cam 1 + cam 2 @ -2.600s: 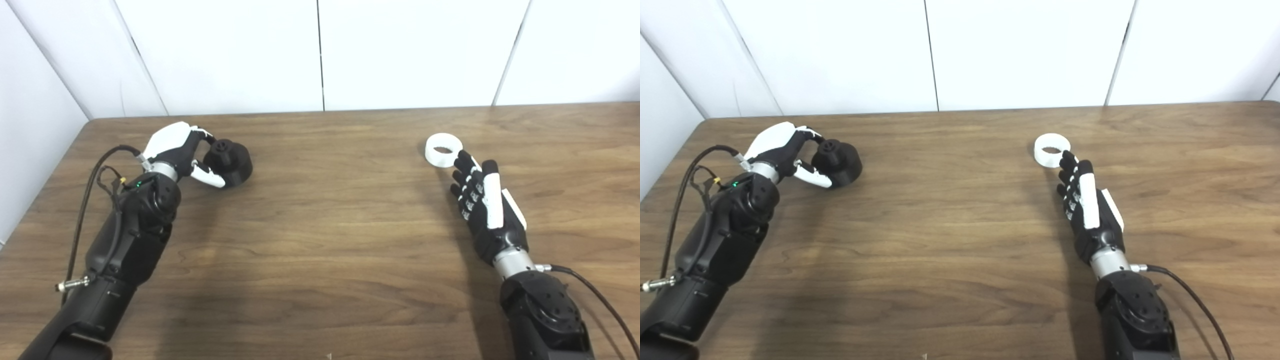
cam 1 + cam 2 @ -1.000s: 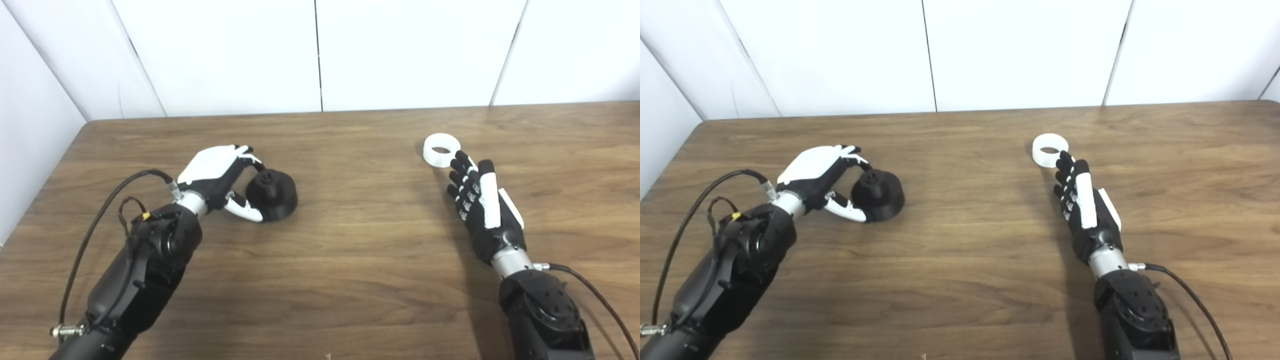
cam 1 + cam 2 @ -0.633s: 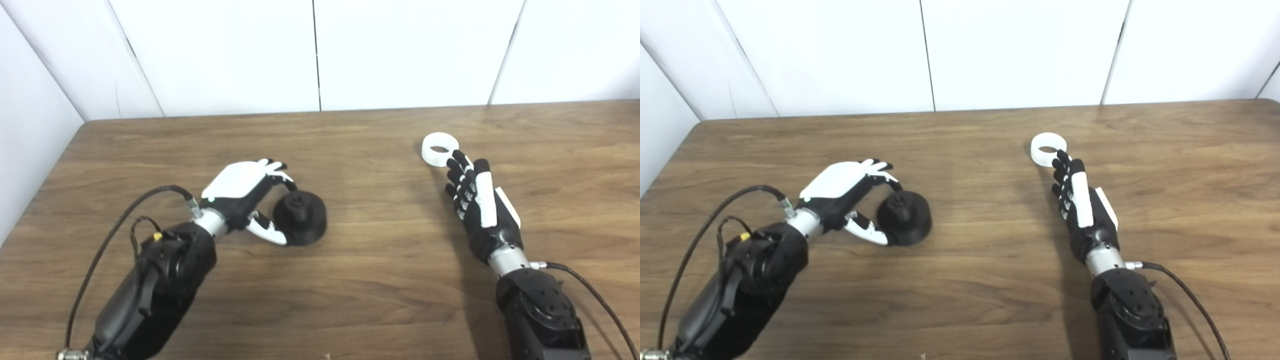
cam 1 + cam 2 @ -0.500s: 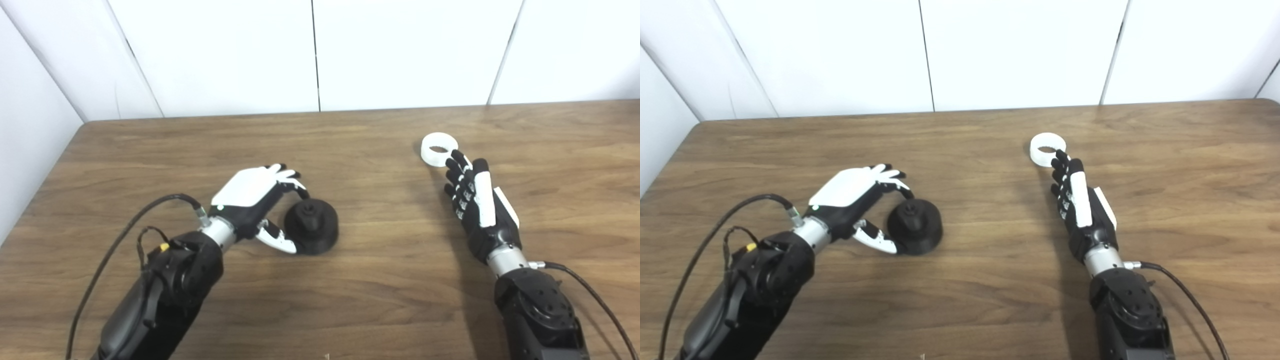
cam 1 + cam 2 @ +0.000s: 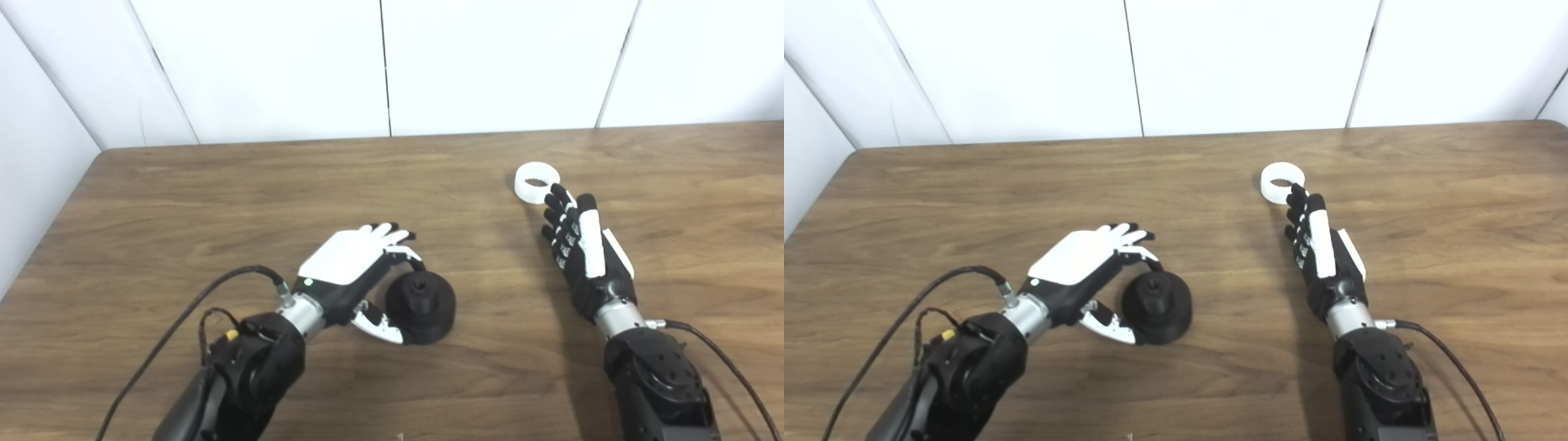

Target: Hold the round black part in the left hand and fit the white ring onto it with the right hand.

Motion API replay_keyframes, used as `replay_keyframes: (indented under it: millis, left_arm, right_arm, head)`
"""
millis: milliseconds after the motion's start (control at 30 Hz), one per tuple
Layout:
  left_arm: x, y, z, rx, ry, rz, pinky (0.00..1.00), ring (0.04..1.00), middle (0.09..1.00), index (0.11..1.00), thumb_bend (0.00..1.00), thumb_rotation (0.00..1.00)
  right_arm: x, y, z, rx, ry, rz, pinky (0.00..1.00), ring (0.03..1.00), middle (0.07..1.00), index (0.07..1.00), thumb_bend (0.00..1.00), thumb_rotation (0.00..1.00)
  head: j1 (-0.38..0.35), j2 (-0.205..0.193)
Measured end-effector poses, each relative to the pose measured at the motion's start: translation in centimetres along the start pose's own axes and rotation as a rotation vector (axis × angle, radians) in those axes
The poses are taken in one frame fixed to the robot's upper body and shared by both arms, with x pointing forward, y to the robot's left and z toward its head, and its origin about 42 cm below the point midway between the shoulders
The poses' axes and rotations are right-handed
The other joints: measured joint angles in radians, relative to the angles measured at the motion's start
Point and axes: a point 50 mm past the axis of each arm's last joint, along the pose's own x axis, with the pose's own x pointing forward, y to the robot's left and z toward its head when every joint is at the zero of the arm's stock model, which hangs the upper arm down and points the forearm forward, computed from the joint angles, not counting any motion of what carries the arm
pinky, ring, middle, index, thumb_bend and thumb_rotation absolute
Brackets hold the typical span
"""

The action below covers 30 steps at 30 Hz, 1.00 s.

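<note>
Sitting on the brown desk (image 5: pixel 184 196) near the middle is the black part (image 5: pixel 421 299), round with a small knob on top. The left robot hand (image 5: pixel 355 269) is clamped on it, with fingers curled over its far side and the thumb against its near side. The white ring (image 5: pixel 536 182) lies flat on the desk, well apart from the black part, off to the right and farther back. The right robot hand (image 5: pixel 582 245) is stretched out flat with its fingers apart, holding nothing. Its fingertips (image 5: pixel 554 193) are well above the desk near the ring, not touching it.
</note>
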Motion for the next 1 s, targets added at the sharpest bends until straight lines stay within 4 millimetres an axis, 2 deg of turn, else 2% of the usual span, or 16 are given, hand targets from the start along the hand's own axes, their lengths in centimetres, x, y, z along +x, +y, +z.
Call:
replay_keyframes:
  millis: [467, 1000]
  left_arm:
    - [-0.4, -1.5, 2.5, -0.011, -0.066, -0.012, 1.00, 1.000, 0.962, 0.704, 0.90, 0.22]
    - [-0.8, -1.9, 3.1, -0.017, -0.070, -0.009, 1.00, 1.000, 0.960, 0.705, 0.89, 0.21]
  right_arm:
    - [0.0, -0.3, 0.2, 0.001, -0.004, -0.006, 1.00, 1.000, 0.982, 0.984, 0.72, 1.00]
    - [-0.1, -0.6, 0.4, 0.014, -0.008, -0.001, 1.00, 1.000, 0.982, 0.966, 0.71, 1.00]
  head:
    - [0.002, 0.003]
    - [0.009, 0.012]
